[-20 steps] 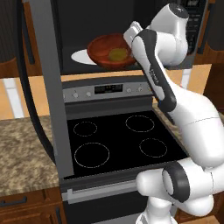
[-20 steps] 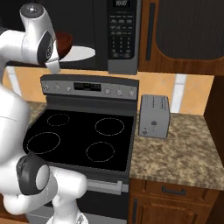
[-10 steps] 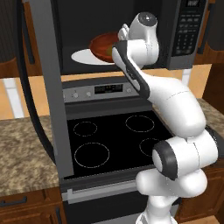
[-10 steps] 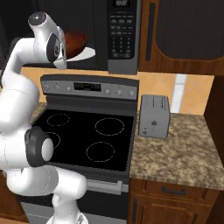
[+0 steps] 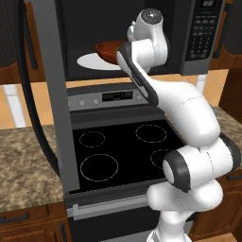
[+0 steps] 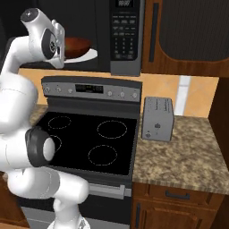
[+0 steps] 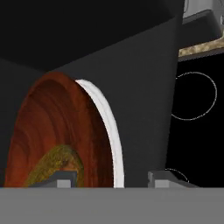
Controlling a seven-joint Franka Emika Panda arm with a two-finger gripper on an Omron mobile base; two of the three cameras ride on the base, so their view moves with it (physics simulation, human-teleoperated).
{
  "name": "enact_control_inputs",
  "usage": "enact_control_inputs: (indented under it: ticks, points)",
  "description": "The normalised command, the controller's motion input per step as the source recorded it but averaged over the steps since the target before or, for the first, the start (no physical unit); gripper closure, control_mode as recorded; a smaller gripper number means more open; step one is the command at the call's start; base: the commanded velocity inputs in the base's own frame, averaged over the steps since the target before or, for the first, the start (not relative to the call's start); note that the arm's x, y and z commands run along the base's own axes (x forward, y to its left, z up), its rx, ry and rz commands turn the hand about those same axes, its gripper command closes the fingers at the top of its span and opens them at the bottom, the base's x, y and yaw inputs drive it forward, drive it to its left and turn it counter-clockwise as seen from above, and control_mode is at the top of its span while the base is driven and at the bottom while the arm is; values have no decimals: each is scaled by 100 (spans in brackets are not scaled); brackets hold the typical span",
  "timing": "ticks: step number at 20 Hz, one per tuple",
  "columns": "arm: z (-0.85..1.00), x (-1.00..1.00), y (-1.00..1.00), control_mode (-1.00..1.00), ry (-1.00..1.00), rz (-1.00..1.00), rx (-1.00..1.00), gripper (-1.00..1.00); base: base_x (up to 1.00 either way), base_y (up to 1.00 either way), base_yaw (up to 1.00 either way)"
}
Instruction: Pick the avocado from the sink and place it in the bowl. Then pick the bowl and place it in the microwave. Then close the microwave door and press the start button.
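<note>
My gripper hangs at the mouth of the microwave, its two tips apart with the rim of the bowl between them; whether they touch it I cannot tell. The one bowl rests on the one white turntable plate, toward the plate's right edge, with the single avocado lying inside it. I judge the first two steps done: avocado in bowl, bowl in microwave. Left for me: pull my hand clear, swing shut the one microwave door, which stands wide open at the left, and press start on the button panel. On the counter's edge stands one toaster; the stovetop shows four rings.
</note>
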Motion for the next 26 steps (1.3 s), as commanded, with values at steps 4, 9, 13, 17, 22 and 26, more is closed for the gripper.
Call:
enact_control_inputs:
  ticks: [4,9,13,17,22,26]
  points:
    - [1,-100,-11,-100,-15,0,9,-100,0,0,0]
    - [-3,-100,-6,-100,-4,0,3,-100,0,0,0]
    - [-43,-100,0,-100,-2,0,0,-100,0,0,0]
    - [-59,-100,4,-100,-1,0,0,-100,0,0,0]
    - [-83,-100,35,-100,-7,3,-1,-100,0,0,0]
    - [-44,-100,31,-100,-11,7,0,-100,0,0,0]
